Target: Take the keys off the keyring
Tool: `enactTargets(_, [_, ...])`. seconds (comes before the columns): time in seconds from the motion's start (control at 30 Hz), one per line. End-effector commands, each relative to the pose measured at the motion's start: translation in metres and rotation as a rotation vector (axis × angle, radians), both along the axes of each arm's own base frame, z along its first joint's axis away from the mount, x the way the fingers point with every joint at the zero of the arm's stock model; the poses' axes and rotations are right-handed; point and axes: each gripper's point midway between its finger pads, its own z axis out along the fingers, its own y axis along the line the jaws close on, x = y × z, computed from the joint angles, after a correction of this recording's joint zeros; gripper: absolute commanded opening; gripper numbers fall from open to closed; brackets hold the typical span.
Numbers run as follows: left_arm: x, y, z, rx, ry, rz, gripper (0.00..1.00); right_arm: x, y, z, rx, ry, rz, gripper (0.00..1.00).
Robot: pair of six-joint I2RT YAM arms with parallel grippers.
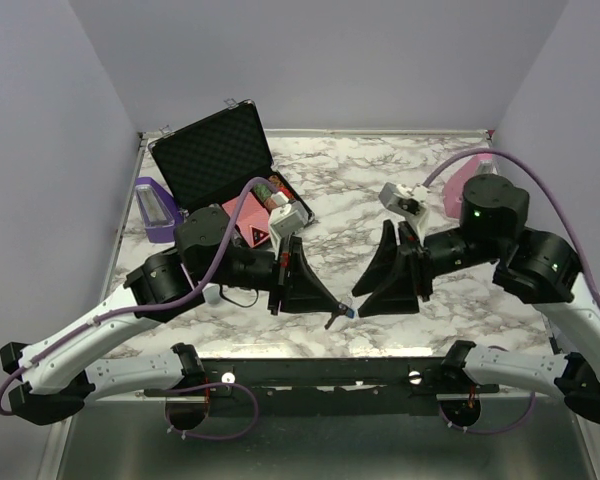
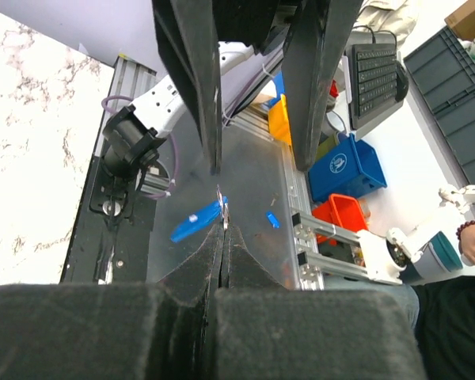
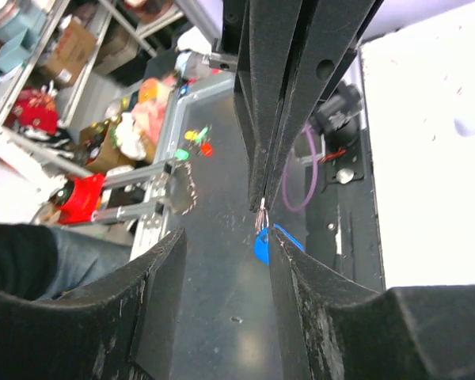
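My left gripper (image 1: 332, 320) is shut on the thin metal ring of the keyring (image 2: 222, 207). Its blue oval tag (image 2: 196, 222) hangs beside the tips over the table's near edge. In the right wrist view the left gripper's closed fingers (image 3: 269, 119) come down from above, with silver metal (image 3: 261, 214) and the blue tag (image 3: 261, 245) just under their tips. I cannot tell the keys apart from the ring. My right gripper (image 3: 226, 233) is open. Its right finger (image 3: 301, 277) is close beside the tag, with nothing between the jaws. From above, the right gripper (image 1: 361, 302) faces the left one tip to tip.
An open black case (image 1: 220, 160) with red contents (image 1: 255, 232) lies at the back left. A purple holder (image 1: 155, 210) stands beside it and a pink object (image 1: 470, 195) is at the back right. The marble table (image 1: 350, 190) ends at a metal rail (image 1: 320, 375) below the grippers.
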Motion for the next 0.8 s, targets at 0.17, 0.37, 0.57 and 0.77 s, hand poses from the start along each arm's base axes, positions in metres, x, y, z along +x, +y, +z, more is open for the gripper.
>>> enactTargets(0.17, [0.005,0.006,0.022,-0.123,-0.017,0.063,0.00,0.029,-0.014,0.036,0.171,-0.071,-0.311,0.55])
enactTargets(0.37, [0.016,0.007,0.026,-0.147,-0.026,0.139,0.00,0.010,-0.009,0.036,0.218,0.039,-0.212,0.55])
enactTargets(0.57, [0.022,0.005,0.027,-0.137,-0.046,0.166,0.00,0.005,0.001,0.028,0.210,0.136,-0.151,0.55])
enactTargets(0.77, [0.023,0.006,0.026,-0.137,-0.052,0.169,0.00,0.008,0.007,0.030,0.220,0.145,-0.146,0.56])
